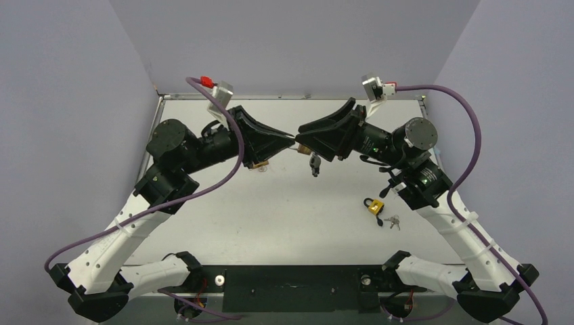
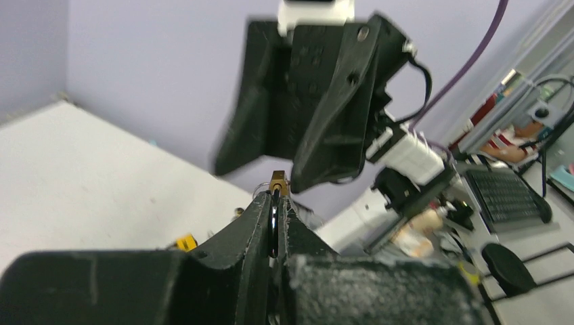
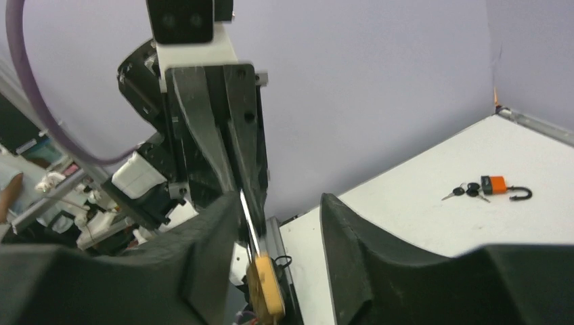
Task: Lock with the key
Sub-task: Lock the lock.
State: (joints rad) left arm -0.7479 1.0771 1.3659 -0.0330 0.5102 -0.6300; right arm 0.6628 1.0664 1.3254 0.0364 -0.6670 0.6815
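left gripper faces right gripper | held padlock between them | second padlock nearer, rightward, keys beside

Bright even light, blurred wrist foregrounds

A robotics lab is shown. A white table is boxed in on three sides by plain lilac walls, so that a bare recording cell is formed. Two arms, left and right, are bolted to a black plate at the near edge, and thick purple cables are run to wrist cameras. Beyond the cell, in the left wrist view, a keyboard, a round black seat and a cluttered bench are seen, all blurred. More crowded gear is glimpsed at the left of the right wrist view.
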